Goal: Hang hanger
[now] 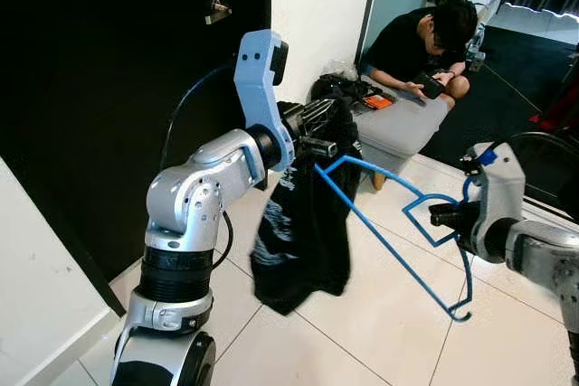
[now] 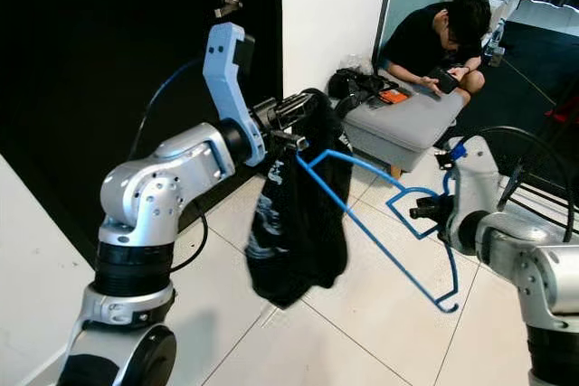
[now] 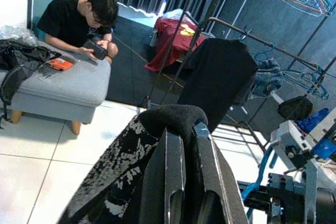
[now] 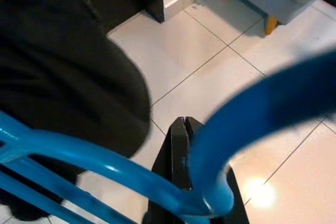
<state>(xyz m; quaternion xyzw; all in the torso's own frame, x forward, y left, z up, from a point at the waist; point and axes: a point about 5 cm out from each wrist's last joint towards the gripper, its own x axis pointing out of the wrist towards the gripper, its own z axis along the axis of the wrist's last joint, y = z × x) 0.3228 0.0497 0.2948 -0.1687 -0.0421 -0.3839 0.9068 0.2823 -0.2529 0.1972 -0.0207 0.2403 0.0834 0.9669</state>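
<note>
Left eye view: from my remote station, I had the left gripper [image 1: 318, 144] raised out in front of the robot's chest, its two black fingers clamped on the top fold of a black garment [image 1: 301, 223], which hung limp below the claw toward the tiled floor [image 1: 380, 332]. I judged it was pinched high so the cloth would drape clear of the tiles while the hanger went in. Just beside that claw, the near end of the blue hanger [image 1: 389, 241] reached into the fabric, its long bar sloping down and away to the right. At the far end, the right gripper [image 1: 445, 216] had its fingers closed on the hanger's frame near the neck, the hook [image 1: 463, 300] rising behind the claw. Beyond both claws a person [image 1: 425, 38] sat bent over a phone beside a grey ottoman [image 1: 403, 128]. In the left wrist view a clothes rail [image 3: 247, 38] stood well beyond the claw, the likely destination; the hanger was not yet near it.
</note>
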